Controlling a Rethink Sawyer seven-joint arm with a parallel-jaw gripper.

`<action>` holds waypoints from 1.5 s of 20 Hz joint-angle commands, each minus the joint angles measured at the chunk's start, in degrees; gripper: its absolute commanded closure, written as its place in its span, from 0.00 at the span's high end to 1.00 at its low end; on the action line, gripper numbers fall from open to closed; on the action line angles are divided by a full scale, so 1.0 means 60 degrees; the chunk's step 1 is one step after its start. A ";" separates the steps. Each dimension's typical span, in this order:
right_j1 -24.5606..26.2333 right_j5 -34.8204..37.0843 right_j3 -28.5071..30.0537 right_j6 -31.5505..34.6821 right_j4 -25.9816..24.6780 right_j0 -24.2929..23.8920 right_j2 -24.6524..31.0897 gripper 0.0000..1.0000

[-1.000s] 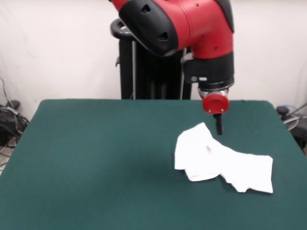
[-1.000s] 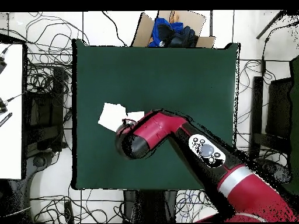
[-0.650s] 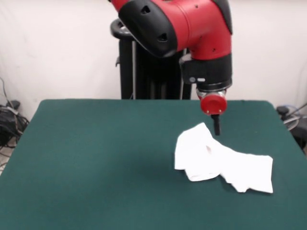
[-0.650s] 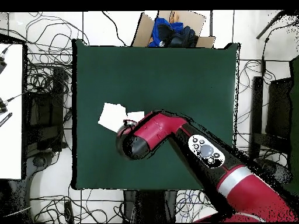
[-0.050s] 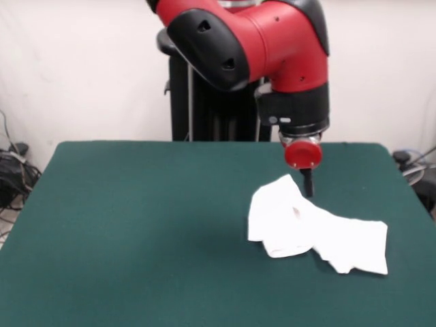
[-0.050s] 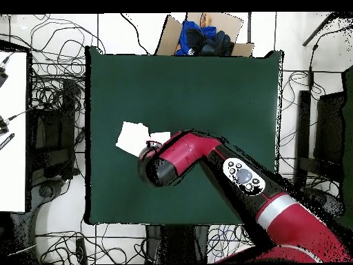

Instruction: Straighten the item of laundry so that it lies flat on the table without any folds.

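Pincer [image 5: 308, 182] is hanging below a round red cap at the arm's wrist, showing me only one thin black stem, so I cannot tell how it is set or whether it is gripping anything. It is sitting just behind the far peak of the shirt [image 5: 313, 229]; I cannot make out whether it is touching the cloth.

I am seeing the shirt as a soft, plain white heap, crumpled and folded over itself, with no print showing. One rounded lobe is bulging toward the middle of the counter [image 5: 136, 225], and a flatter, squarer flap is trailing off toward the side edge. One small dark fold mark is showing on it.

From overhead, I am seeing the shirt [image 6: 134, 136] as two pale patches poking out from under the glossy red and black arm [image 6: 207, 162], close to one side of the counter [image 6: 207, 83]. That counter is showing a dark green, matte, cloth-like rectangular top.
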 commanded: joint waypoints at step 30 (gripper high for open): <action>0.0452 -0.0870 -0.0446 0.0541 -0.0943 0.0663 -0.1183 0.00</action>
